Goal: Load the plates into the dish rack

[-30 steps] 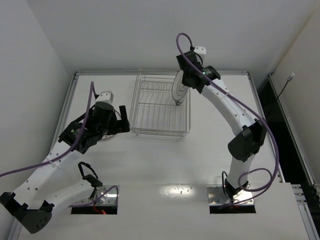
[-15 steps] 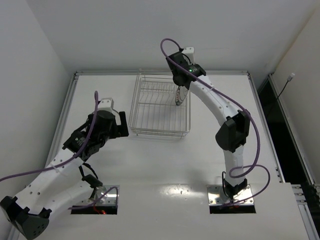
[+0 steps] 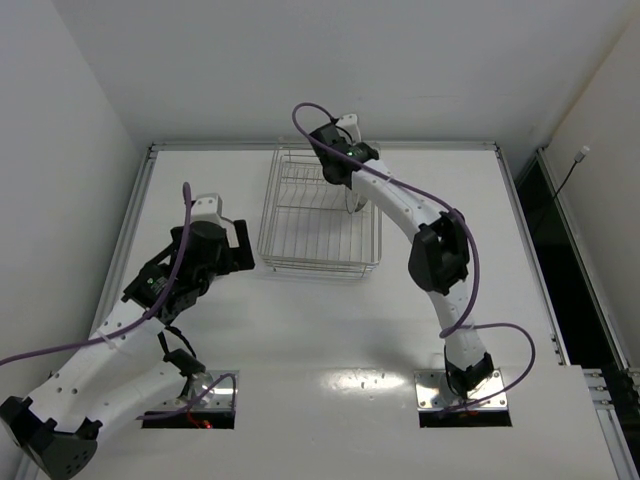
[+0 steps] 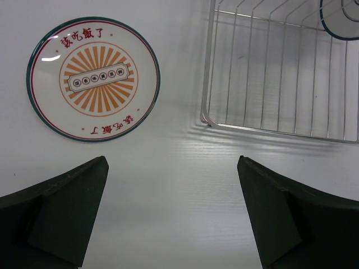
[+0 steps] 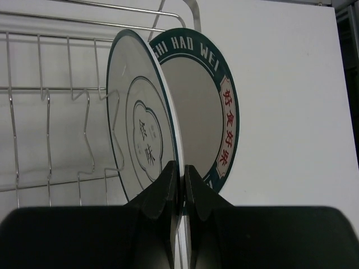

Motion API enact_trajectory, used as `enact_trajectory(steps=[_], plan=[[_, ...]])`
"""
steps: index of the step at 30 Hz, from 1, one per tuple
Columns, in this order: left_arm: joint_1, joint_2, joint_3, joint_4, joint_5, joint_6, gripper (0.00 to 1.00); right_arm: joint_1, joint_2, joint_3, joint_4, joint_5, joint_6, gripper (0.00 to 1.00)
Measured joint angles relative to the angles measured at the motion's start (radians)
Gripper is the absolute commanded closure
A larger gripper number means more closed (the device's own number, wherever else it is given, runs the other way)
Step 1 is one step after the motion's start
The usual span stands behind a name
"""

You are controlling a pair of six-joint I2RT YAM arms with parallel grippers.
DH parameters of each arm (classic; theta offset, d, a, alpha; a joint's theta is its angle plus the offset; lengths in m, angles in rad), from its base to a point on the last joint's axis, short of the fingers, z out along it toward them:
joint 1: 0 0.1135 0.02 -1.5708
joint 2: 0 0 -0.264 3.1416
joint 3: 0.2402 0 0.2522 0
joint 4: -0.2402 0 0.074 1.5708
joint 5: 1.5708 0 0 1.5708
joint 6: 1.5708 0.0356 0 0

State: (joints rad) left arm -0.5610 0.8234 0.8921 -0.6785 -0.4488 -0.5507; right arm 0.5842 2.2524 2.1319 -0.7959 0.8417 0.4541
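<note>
Right wrist view: shows the right hand [image 5: 180,171] pinched tight on the lower rim of the flower-outline plate [image 5: 140,140], held upright inside the dish rack [image 5: 56,88], just in front of the green-rimmed plate [image 5: 196,106] standing at the dish rack's right end. Cannot tell whether the held plate sits between the prongs yet. Counts, as a judgement, one plate racked, one nearly in, one not begun. Finds that last one, the orange-rayed plate [image 4: 93,78], in the left wrist view, lying flat on the worktop [image 4: 174,84] just left of the dish rack's near-left corner, with the left hand [image 4: 172,162] spread wide short of it, gripping nothing. Reads "HAO WEI" in white capitals on the green rim, earlier letters hidden behind the front plate, plus red Chinese characters down its side; two dark characters inside the flower outline; red Chinese characters around the orange-rayed plate, too small to render surely
</note>
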Motion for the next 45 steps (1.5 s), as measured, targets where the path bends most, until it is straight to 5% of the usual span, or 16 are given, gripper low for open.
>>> enact_trajectory(steps=[3, 7, 8, 13, 19, 22, 29, 37, 45], plan=[[0.000, 0.006, 0.000, 0.000, -0.010, -0.003, 0.00, -0.005, 0.004, 0.008, 0.002, -0.010, 0.002, 0.98], [0.000, 0.035, 0.000, -0.001, -0.016, -0.006, 0.00, -0.037, 0.004, 0.010, -0.004, -0.080, 0.015, 0.75], [0.000, 0.043, 0.000, 0.000, -0.016, -0.007, 0.00, -0.049, 0.004, 0.010, -0.015, -0.103, 0.017, 0.62], [0.000, 0.075, -0.005, -0.001, -0.029, -0.012, 0.00, -0.078, -0.038, -0.048, -0.017, -0.229, 0.026, 0.44], [0.015, 0.217, 0.002, -0.070, -0.167, -0.106, 0.00, -0.072, -0.272, -0.254, -0.014, -0.381, 0.024, 0.27], [0.139, 0.322, 0.021, -0.101, -0.145, -0.134, 0.00, -0.071, -0.447, -0.375, 0.001, -0.458, 0.023, 0.24], [0.561, 0.389, 0.027, -0.040, 0.132, -0.124, 0.00, -0.071, -0.735, -0.544, 0.056, -0.626, 0.009, 0.22], [0.952, 0.507, -0.121, 0.161, 0.646, -0.123, 0.00, -0.071, -0.786, -0.631, 0.076, -0.751, -0.013, 0.20], [1.077, 0.517, -0.351, 0.391, 0.935, -0.203, 0.00, -0.072, -0.819, -0.641, 0.080, -0.794, -0.048, 0.18]])
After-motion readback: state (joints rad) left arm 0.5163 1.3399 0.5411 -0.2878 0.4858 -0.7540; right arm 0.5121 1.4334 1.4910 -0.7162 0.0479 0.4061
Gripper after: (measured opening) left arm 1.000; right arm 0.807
